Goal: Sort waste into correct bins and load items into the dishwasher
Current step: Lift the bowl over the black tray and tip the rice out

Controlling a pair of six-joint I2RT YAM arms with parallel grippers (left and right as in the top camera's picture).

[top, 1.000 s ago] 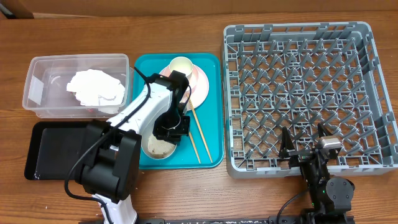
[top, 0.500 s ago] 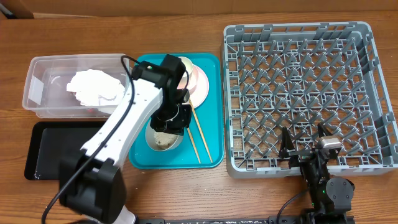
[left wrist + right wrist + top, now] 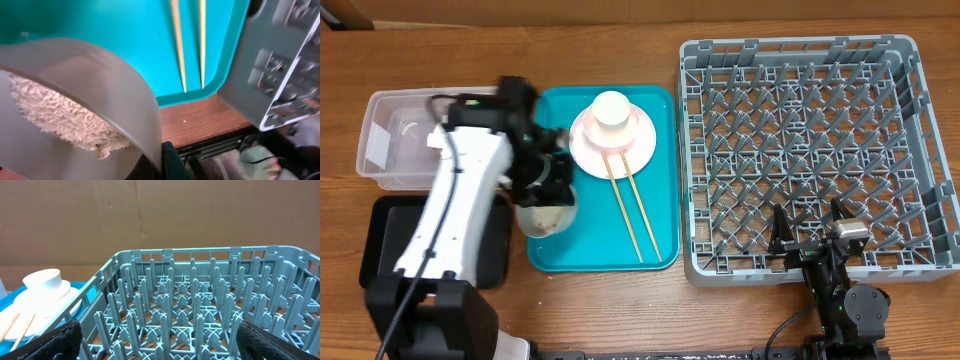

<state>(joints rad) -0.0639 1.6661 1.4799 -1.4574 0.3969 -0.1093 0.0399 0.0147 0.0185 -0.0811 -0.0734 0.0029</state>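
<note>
The left gripper [image 3: 548, 186] is clamped shut on the rim of the grey-green bowl [image 3: 544, 220], which sits over the left edge of the teal tray [image 3: 660, 180], next to the black tray [image 3: 382, 255], with off-white rice-like grains [image 3: 55, 117] heaped inside it. The right gripper [image 3: 808, 232] has its jaws spread wide with nothing between them, at the near edge of the dish rack [image 3: 800, 120]. On the teal tray, the white cup [image 3: 610, 107] stands on the pink plate [image 3: 640, 145], and the two chopsticks [image 3: 632, 215] lie just below them.
</note>
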